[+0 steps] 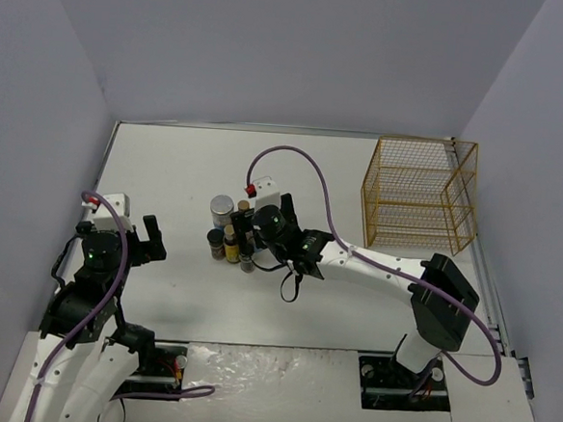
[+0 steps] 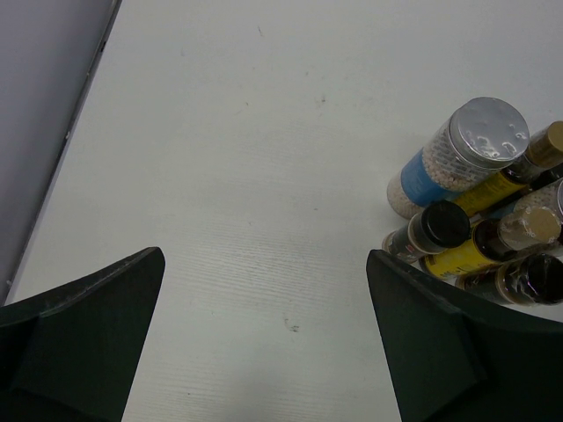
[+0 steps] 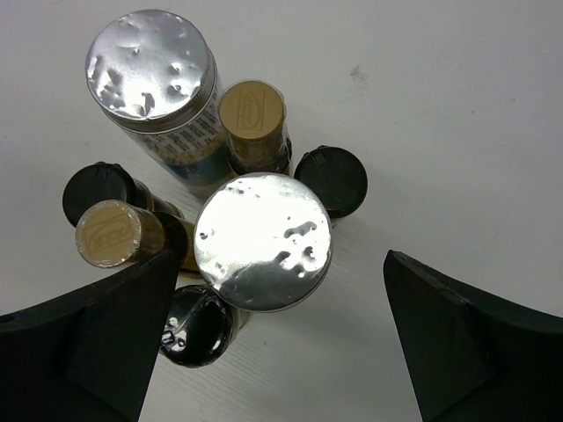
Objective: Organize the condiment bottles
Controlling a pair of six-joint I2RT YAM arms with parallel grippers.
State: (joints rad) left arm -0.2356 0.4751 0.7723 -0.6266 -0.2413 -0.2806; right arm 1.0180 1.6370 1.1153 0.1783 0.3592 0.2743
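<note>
The bottles (image 1: 230, 232) stand bunched in one tight cluster at mid-table (image 1: 169, 165), all upright and packed shoulder to shoulder.

Looking straight down from the right wrist, there are two silver jars (image 3: 262, 239), one at the heart of the bunch and one at its far edge. Two yellow bottles (image 3: 252, 110) show gold caps, one tucked between the silver pair and one out on the flank. Three black jars (image 3: 331, 178) are dotted around the outside.

The right gripper (image 3: 280, 264) hangs directly over the cluster. Its jaws are spread as wide as they go and grasp nothing, with the central silver jar sitting in the gap. One finger (image 3: 97, 343) overlaps the flank yellow bottle in that view (touching or just above it, I cannot tell).

On the other side, the left gripper (image 2: 264, 264) is over bare table, well to the left of the bunch. Its jaws are also released, with only white surface between them. The bottles peek in at the right edge of its camera.

Away in the far right corner stands the basket (image 1: 418, 196), well apart from the bottles.
</note>
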